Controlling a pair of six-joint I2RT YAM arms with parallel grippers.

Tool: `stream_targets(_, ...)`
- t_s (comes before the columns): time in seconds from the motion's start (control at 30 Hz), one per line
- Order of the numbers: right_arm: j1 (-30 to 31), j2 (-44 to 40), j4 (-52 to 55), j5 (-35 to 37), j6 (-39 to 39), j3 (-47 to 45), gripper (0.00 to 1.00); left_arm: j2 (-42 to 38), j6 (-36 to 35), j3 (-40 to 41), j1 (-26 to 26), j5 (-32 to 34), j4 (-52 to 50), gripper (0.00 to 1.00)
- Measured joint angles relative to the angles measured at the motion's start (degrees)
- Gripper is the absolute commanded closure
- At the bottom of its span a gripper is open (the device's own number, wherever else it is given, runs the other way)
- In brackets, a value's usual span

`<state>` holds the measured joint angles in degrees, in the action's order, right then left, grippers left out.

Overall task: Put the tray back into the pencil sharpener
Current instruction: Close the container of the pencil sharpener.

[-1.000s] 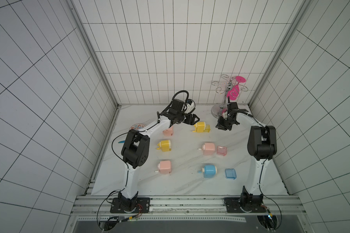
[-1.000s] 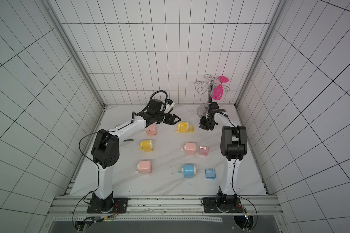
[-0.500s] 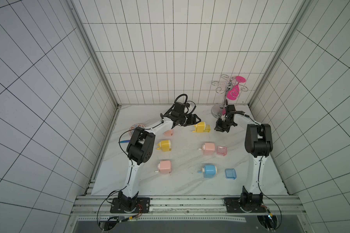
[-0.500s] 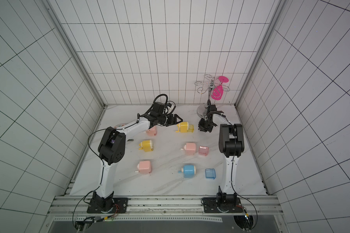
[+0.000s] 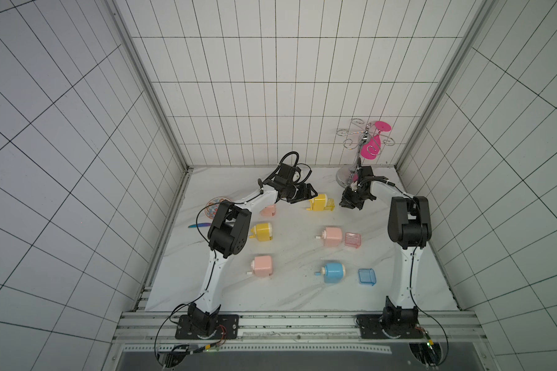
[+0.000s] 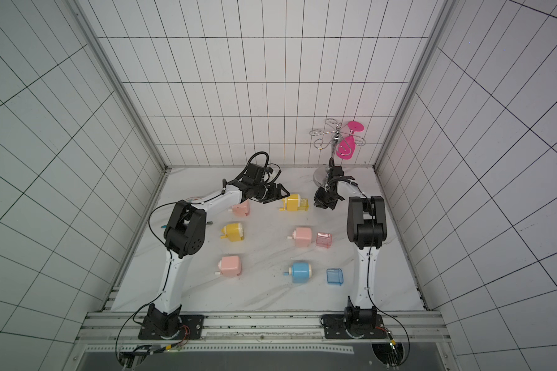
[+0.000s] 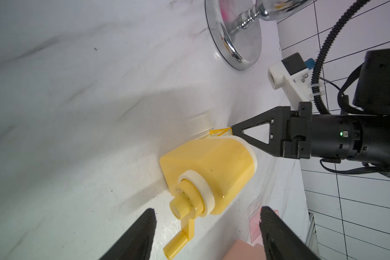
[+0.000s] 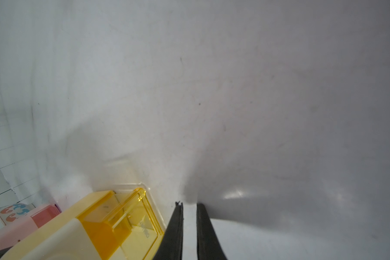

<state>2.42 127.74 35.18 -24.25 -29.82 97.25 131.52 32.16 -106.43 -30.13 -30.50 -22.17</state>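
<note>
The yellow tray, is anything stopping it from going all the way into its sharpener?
Nothing visible blocks it. The yellow tray already sits partway in the yellow sharpener, its end sticking out, and the right gripper, nearly closed, is right beside that end.

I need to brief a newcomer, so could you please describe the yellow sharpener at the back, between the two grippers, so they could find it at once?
Start at the chrome stand in the table's far corner on the robot's right. Just in front of it, between the left gripper and the right gripper, lies a yellow sharpener. Unlike the other yellow sharpener, nearer the left arm, a clear yellow tray sticks partway out of it.
</note>
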Motion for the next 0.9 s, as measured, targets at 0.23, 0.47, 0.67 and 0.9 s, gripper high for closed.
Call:
stream_targets(0.23, 0.5, 0.1, -0.5, -1.8, -0.2, 0.4, 0.86, 0.6, 0.4, -1.2, -0.5, -0.6, -0.3, 0.28)
stream_targets(0.47, 1.4, 0.1, -1.3, -3.7, -0.2, 1.6, 0.88, 0.7, 0.4, -2.5, -0.7, -1.2, -0.5, 0.30)
stream_targets(0.67, 1.5, 0.1, -1.9, -5.1, -0.6, 1.6, 0.89, 1.0, 0.4, -2.6, -0.7, -1.4, -1.1, 0.30)
stream_targets(0.9, 1.5, 0.1, -3.6, -7.1, -1.2, 1.6, 0.90, 2.2, 0.4, -2.6, -0.7, -1.6, -1.7, 0.30)
